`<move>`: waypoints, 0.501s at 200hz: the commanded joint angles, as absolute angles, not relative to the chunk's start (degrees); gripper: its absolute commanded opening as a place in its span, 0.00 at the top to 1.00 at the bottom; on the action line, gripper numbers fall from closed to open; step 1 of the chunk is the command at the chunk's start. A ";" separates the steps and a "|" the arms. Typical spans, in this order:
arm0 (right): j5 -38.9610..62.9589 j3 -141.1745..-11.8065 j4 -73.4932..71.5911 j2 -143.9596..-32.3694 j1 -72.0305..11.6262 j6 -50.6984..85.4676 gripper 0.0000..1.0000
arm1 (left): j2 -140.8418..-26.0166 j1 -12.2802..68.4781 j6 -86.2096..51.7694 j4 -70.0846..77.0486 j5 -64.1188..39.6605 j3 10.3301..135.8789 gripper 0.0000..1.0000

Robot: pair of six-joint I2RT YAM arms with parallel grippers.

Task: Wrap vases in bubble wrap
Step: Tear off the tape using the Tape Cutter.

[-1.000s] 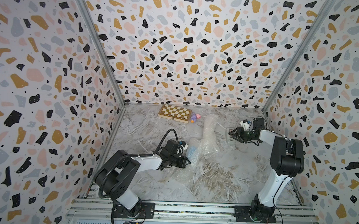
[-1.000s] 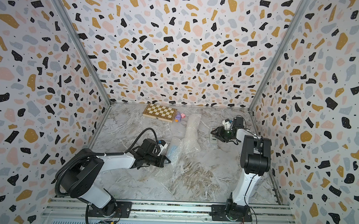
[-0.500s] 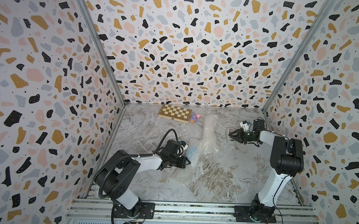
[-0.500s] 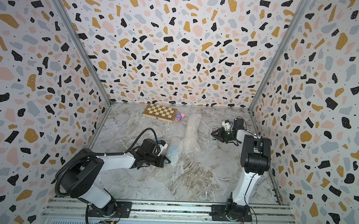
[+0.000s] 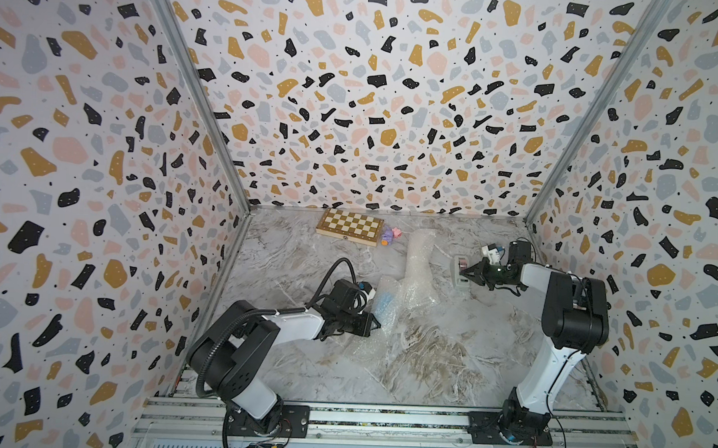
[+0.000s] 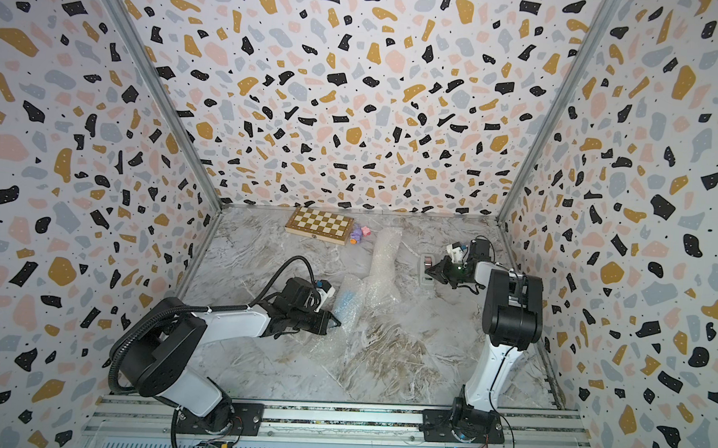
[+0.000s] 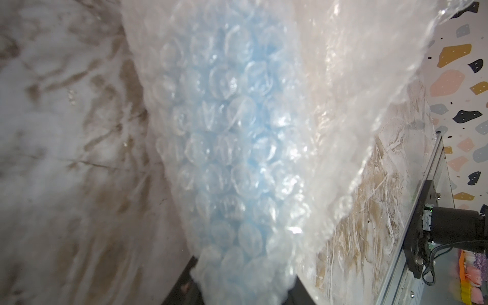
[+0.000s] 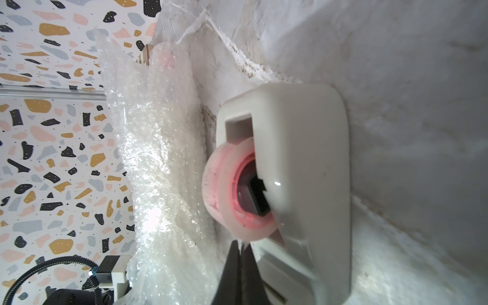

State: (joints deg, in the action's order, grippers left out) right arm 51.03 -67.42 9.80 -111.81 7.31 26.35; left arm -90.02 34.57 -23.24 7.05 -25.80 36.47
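The light blue vase (image 5: 382, 308) lies on its side, swathed in clear bubble wrap (image 5: 413, 295), well apart from the chessboard (image 5: 349, 227). The cream vase (image 5: 417, 252), a whitish wrapped roll, lies near the chessboard's right end.

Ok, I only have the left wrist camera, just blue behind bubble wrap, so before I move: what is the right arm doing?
Observer: The right gripper is shut, its tips at the tape dispenser, beside the roll.
Operator: Where is the other vase?
Observer: The taller vase lies in bubble wrap, farther back than your blue vase.
Operator: Anything else back there?
Observer: A chessboard against the back wall, small toys beside it.
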 commanded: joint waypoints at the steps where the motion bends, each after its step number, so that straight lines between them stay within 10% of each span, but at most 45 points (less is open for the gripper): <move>1: 56.44 -66.86 7.47 -108.41 7.49 29.17 1.00 | -88.86 34.89 -22.60 5.62 -24.79 35.51 0.63; 100: 58.46 -55.09 2.56 -101.47 9.39 35.25 1.00 | -88.46 34.94 -23.12 5.57 -24.02 34.41 0.63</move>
State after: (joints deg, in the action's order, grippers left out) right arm 55.18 -56.69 1.91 -102.96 9.28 34.26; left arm -89.25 34.59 -23.35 7.38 -25.02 35.62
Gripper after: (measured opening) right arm 0.042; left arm 0.370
